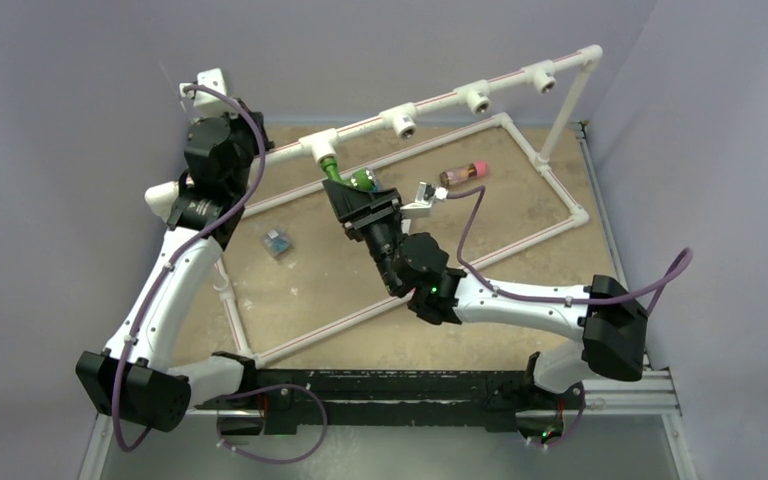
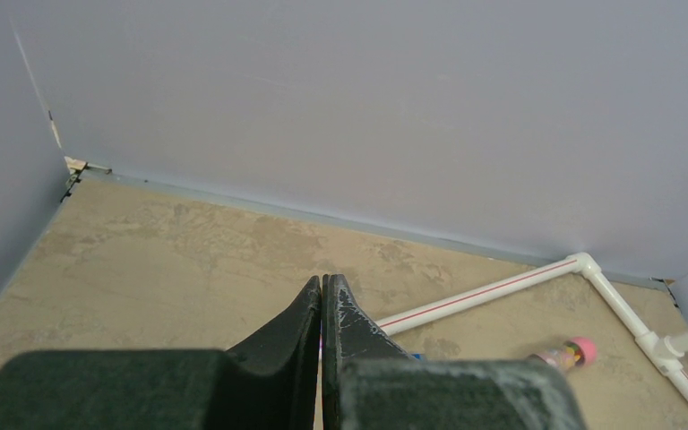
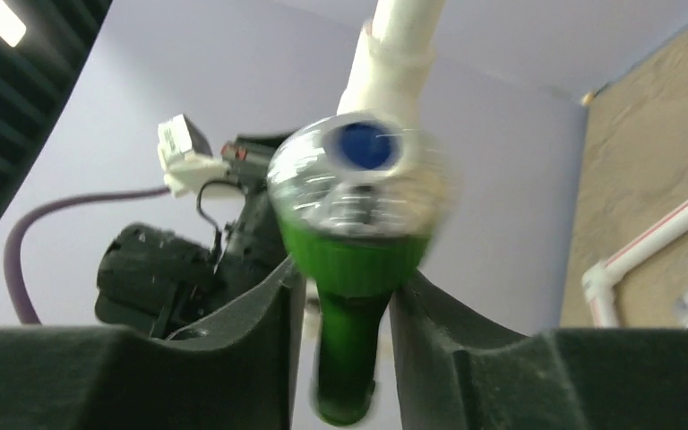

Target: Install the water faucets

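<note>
A bright green faucet (image 1: 345, 176) hangs slanted under the leftmost white tee (image 1: 317, 146) of the raised pipe rail. My right gripper (image 1: 354, 190) is open around it. In the right wrist view both fingers stand clear on either side of the green body (image 3: 349, 269) below its blurred silvery knob with a blue centre, and the white tee (image 3: 394, 54) stands right behind it. My left gripper (image 1: 232, 135) is held high by the rail's left end. In the left wrist view its jaws (image 2: 322, 291) are shut together and hold nothing.
Three more white tees (image 1: 400, 120) (image 1: 476, 98) (image 1: 543, 77) sit along the rail. A white pipe frame (image 1: 560, 190) lies on the tan floor. A pink-capped bottle (image 1: 463, 173) and a small blue object (image 1: 277, 242) lie inside it. The bottle also shows in the left wrist view (image 2: 566, 353).
</note>
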`<state>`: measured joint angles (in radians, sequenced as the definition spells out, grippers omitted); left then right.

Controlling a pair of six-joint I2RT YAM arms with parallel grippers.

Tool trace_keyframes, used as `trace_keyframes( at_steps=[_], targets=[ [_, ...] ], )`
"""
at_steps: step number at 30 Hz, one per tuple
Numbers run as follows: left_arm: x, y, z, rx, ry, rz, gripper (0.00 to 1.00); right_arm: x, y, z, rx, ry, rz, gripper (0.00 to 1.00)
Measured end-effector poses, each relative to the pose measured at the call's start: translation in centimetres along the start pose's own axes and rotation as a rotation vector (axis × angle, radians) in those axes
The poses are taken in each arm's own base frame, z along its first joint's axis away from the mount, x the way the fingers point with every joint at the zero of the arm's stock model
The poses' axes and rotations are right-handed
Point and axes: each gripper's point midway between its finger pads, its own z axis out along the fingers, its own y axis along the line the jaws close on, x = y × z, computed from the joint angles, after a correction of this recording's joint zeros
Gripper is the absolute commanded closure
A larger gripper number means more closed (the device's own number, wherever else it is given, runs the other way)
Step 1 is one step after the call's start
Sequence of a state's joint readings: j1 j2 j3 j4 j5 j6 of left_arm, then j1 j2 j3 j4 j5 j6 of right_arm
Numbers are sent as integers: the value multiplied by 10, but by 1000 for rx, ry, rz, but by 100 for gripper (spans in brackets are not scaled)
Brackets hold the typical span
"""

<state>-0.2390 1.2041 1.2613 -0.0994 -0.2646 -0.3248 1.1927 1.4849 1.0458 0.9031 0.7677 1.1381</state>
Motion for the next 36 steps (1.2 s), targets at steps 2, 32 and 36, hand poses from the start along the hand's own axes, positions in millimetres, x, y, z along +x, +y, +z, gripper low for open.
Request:
trace_keyframes(
  at_steps=[2, 32, 36],
  targets=[
    [0, 0, 0, 2, 3, -5, 100, 6, 1, -1, -6, 33, 29, 44],
    [1, -1, -1, 4, 10, -4, 100, -26, 14, -69, -172, 243, -671, 26],
    [2, -1, -1, 4, 10, -4, 100, -38, 40, -70, -294, 243, -964, 25]
  ],
)
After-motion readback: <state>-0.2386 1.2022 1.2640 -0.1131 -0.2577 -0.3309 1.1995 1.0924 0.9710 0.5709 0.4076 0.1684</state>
